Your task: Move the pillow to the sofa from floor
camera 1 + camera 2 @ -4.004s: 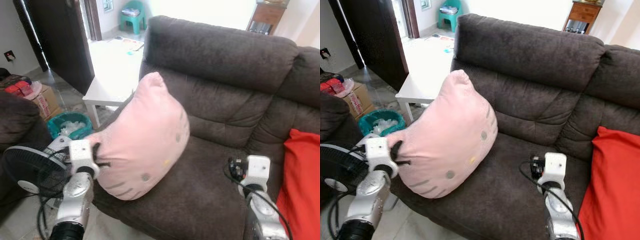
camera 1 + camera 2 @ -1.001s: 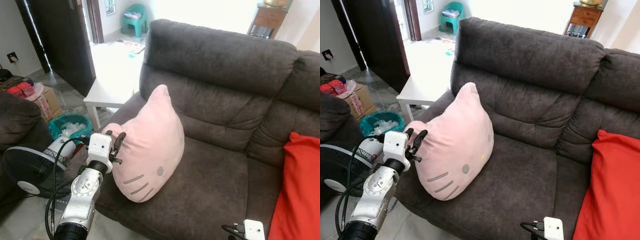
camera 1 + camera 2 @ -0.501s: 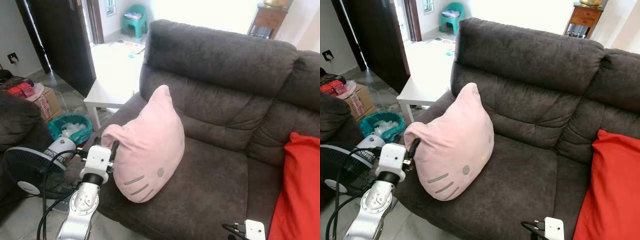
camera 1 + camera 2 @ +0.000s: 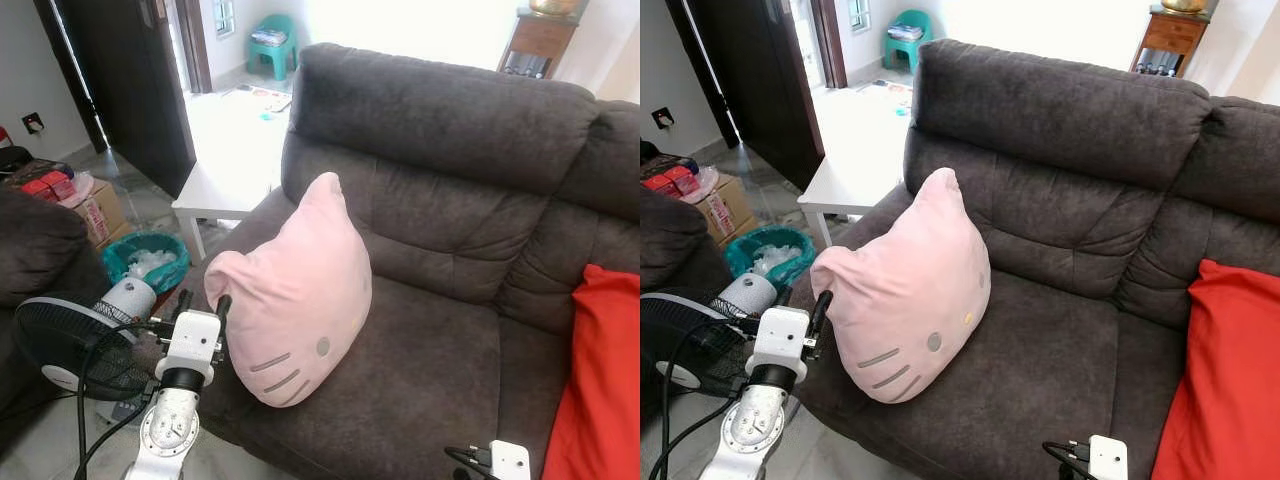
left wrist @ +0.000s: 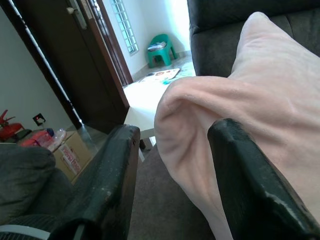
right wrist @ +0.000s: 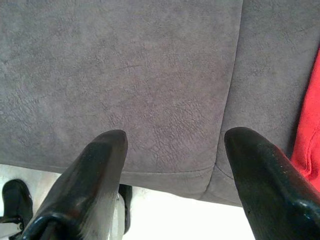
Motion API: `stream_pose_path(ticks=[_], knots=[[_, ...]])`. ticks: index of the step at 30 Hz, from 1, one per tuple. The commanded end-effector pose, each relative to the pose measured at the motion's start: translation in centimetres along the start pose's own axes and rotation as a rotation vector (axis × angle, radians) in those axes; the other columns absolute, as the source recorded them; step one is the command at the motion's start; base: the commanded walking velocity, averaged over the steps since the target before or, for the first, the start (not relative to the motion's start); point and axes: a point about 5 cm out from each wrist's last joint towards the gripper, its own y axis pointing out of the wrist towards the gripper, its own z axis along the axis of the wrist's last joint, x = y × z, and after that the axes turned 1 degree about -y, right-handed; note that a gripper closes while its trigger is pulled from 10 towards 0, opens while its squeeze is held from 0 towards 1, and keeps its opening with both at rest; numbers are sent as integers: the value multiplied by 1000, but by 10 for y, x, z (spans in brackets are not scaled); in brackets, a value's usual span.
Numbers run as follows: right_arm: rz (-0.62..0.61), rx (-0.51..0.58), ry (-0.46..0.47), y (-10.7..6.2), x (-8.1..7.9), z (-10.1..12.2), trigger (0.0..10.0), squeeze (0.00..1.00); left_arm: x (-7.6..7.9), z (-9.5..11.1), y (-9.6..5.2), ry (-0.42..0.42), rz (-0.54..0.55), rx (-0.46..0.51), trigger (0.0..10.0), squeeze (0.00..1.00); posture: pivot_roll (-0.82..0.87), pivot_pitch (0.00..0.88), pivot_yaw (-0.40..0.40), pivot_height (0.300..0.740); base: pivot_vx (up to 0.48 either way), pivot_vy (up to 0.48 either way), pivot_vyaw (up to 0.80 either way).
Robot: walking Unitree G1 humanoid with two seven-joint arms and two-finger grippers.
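Nearest the camera, the left gripper hangs with its two black fingers spread wide and gripping nothing, just off the sofa's front left corner; in the wrist view one finger lies against the pink pillow while the other stands clear in open air. The pillow's rolled corner sits between the two, at about 1 o'clock from the gripper. The pillow itself rests on the sofa seat at the left end, propped upright against the backrest, long axis running from 7 o'clock up to 1 o'clock, its face turned toward the right, along the seat. The delivery looks done; what remains is likely a clean withdrawal toward 7 o'clock, where a floor fan and its cable crowd the way back. The right gripper idles low at 5 o'clock, fingers parted above the bare seat cushion edge. To 3 o'clock lies a red cushion, well apart from the pillow, with open seat between. Farther off, at 11 o'clock, stand a white table and a dark door.
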Motion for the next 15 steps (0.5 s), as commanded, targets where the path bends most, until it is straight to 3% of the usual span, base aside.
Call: stream_pose_path(ticks=[1,15], knots=[[-6,3,18,-1,1,-2,10000,0,1,3,1,0,0,11,10000,0,95,0,-53,740,0,0,0],[5,7,42,0,-5,-1,10000,0,-4,3,6,7,-8,6,10000,0,102,0,-31,740,0,0,0]])
